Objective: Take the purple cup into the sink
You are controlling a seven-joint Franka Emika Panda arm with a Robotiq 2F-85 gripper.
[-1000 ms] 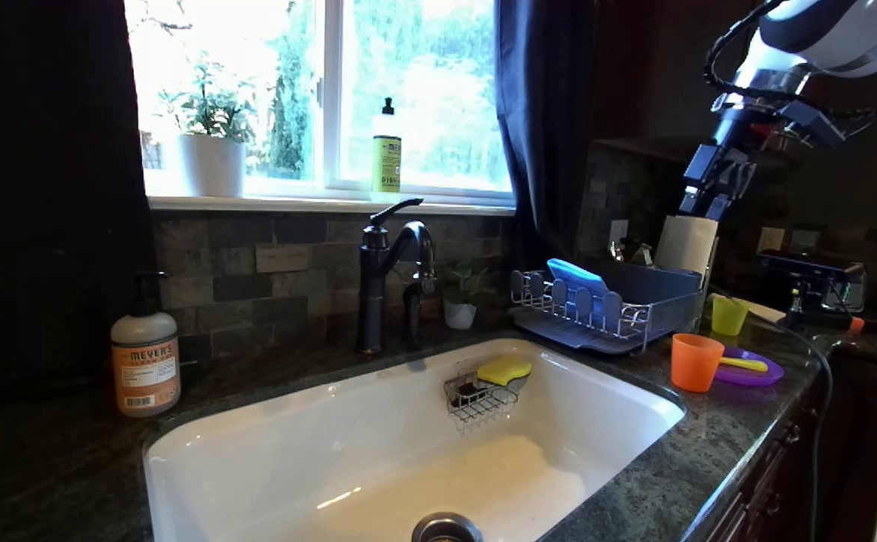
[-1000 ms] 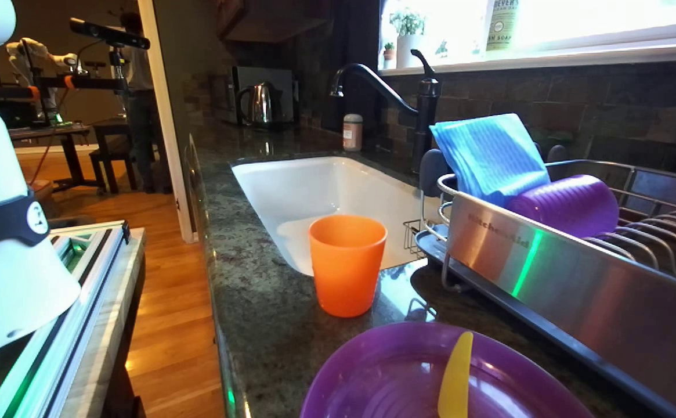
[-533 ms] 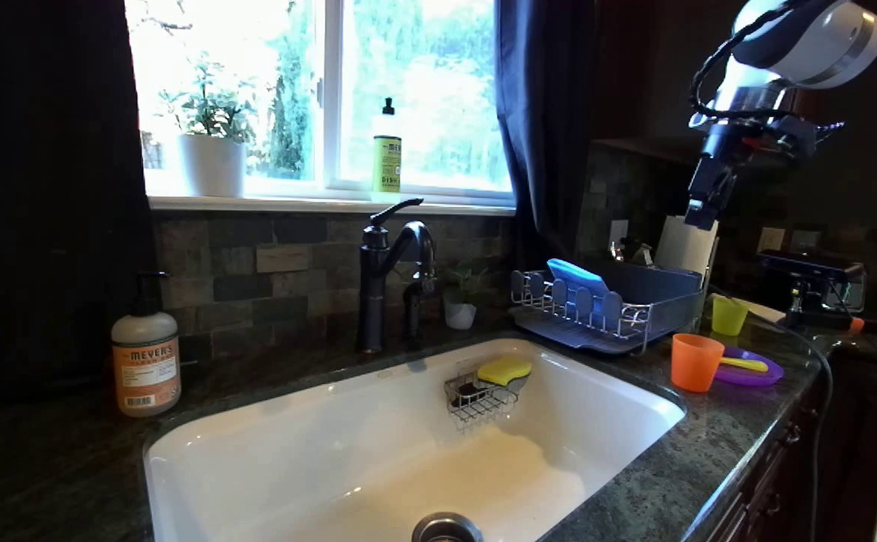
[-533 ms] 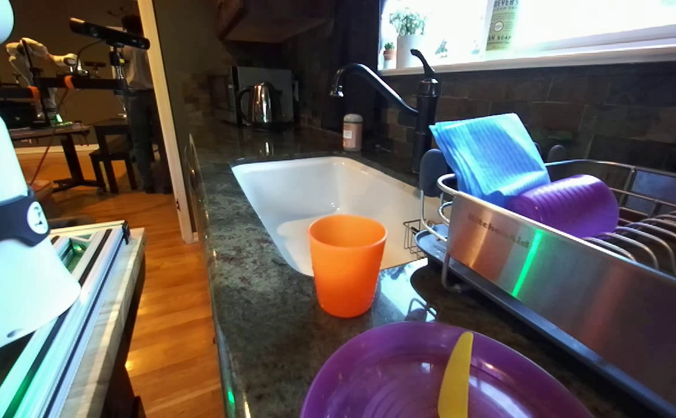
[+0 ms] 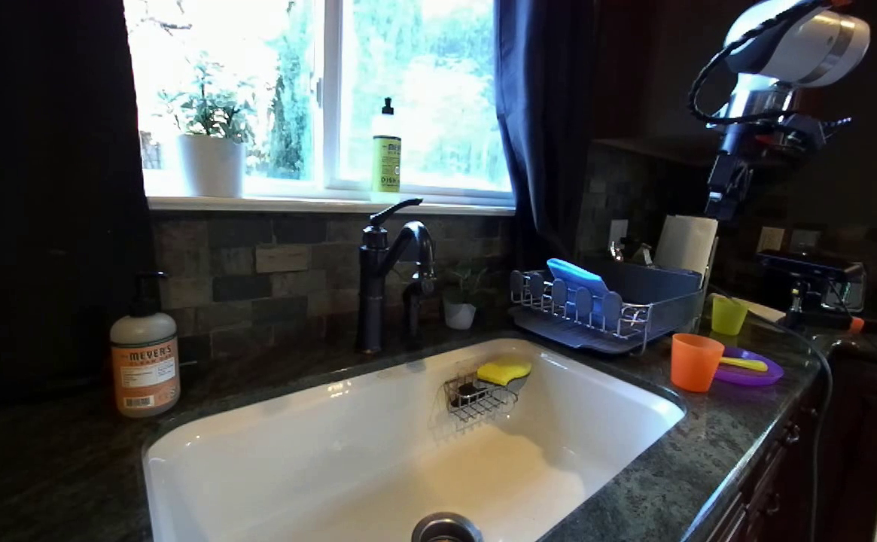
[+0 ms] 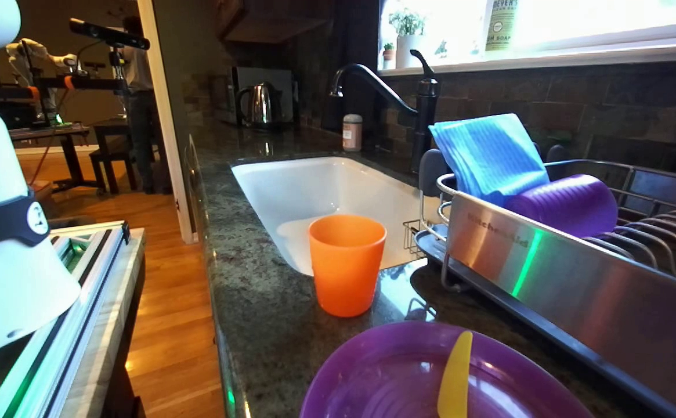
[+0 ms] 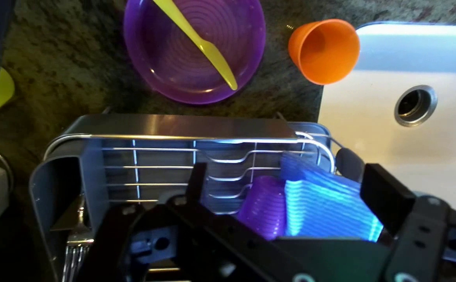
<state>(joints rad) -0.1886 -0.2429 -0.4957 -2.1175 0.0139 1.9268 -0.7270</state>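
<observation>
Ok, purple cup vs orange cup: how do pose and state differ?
Pose: the purple cup lies on its side; the orange cup stands upright, mouth up. Place: the purple cup is in the rack, the orange cup on the counter. Shared: neither is gripped or in the sink.

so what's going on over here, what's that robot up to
A robot's gripper hangs open above the dish rack, holding nothing. Below it, the purple cup lies on its side in the rack, next to a blue cloth. The cup is meant for the sink but hasn't been picked up yet. The orange cup stands on the counter.
</observation>
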